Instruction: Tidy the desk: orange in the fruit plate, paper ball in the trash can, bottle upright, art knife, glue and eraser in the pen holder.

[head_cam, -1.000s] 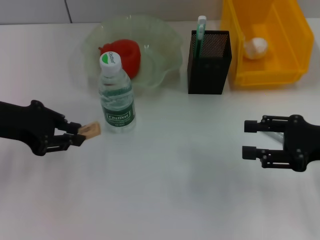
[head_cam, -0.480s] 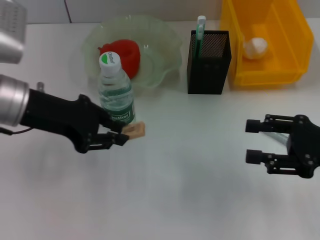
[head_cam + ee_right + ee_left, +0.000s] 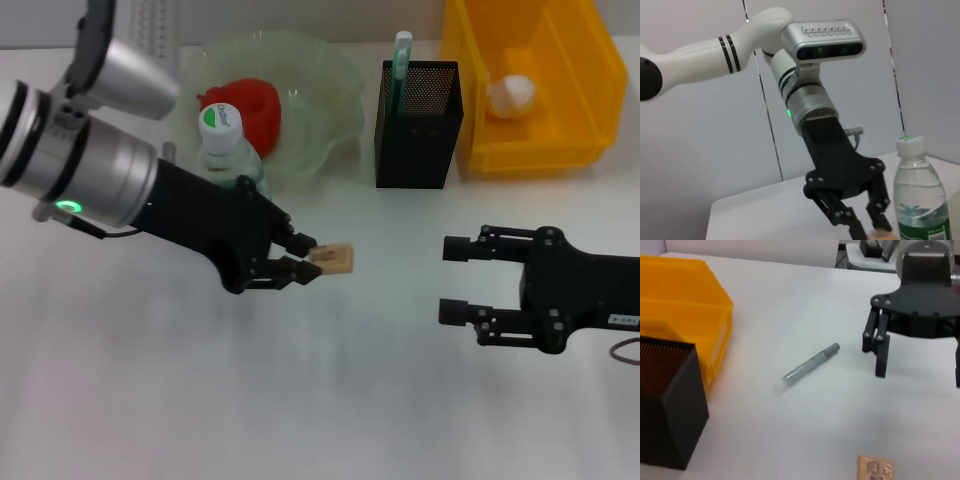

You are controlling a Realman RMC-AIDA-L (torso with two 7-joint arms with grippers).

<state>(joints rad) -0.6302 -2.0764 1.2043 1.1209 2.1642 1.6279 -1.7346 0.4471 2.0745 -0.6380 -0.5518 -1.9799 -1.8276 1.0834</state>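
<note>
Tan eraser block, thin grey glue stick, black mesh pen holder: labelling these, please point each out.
Tan eraser block [image 3: 332,258], head view, flat face.
Thin grey glue stick [image 3: 807,366], left wrist view, mid-barrel.
Black mesh pen holder [image 3: 418,140], head view, front wall.

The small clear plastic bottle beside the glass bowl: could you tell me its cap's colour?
White with a green patch on top; the head view shows it best.

The bottle [image 3: 228,150] stands at the fruit plate's [image 3: 330,95] seven o'clock; the pen holder [image 3: 418,125] at three.

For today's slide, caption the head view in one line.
Left gripper carries the eraser toward the pen holder; right gripper waits open.
</note>
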